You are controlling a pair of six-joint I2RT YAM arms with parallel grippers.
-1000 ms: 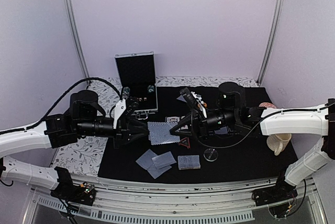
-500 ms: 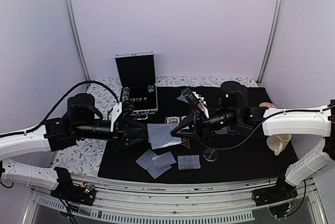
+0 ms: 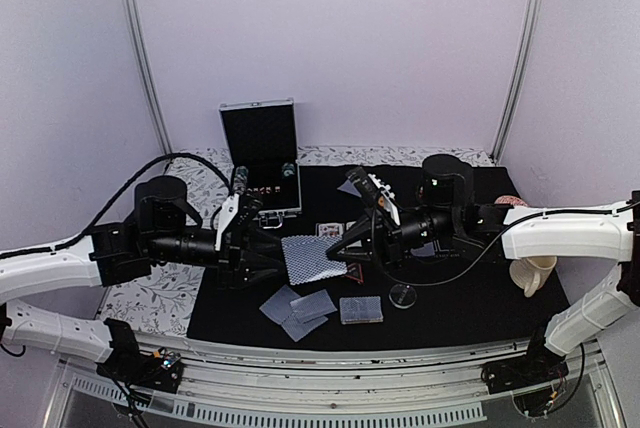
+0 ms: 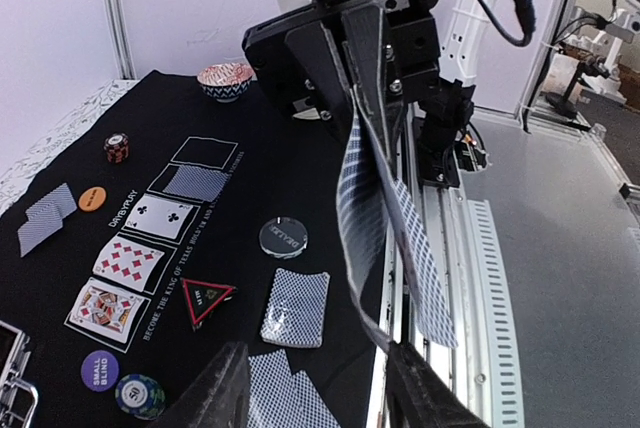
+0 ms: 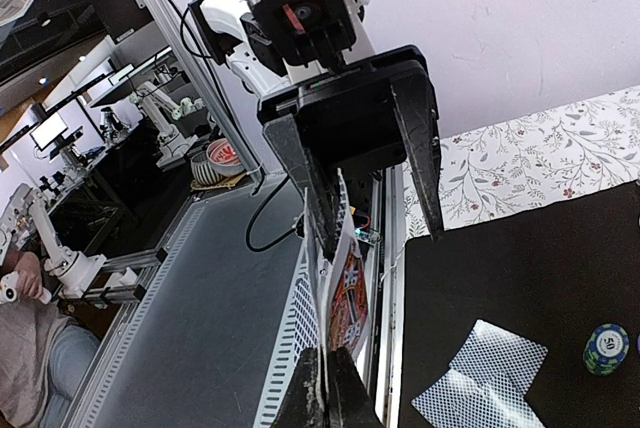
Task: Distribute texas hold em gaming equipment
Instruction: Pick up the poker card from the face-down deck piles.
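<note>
1. Hanging above the left-middle of the black mat [image 3: 470, 298], a fanned stack of playing cards [image 3: 312, 258] with grey-blue backs spans the gap between the 2 grippers.
2. At 1 end of the stack, the right gripper [image 3: 338, 248] is clamped tight on the cards; in its wrist view the fingers meet on them.
3. At the other end, the left gripper [image 3: 272, 254] stands wide open, 1 jaw between the parted cards of the stack, the other outside it. Whether either jaw touches the cards cannot be told.
4. On the mat below lie the red triangle marker [image 4: 205, 298], the clear disc [image 4: 283, 236], a face-down pile [image 3: 361, 309] and overlapping loose cards [image 3: 298, 310] near the mat's near edge.
5. Bare mat stretches right of the disc toward the mug [image 3: 530, 273]; the open aluminium case [image 3: 262, 158] stands at the far left corner.
</note>
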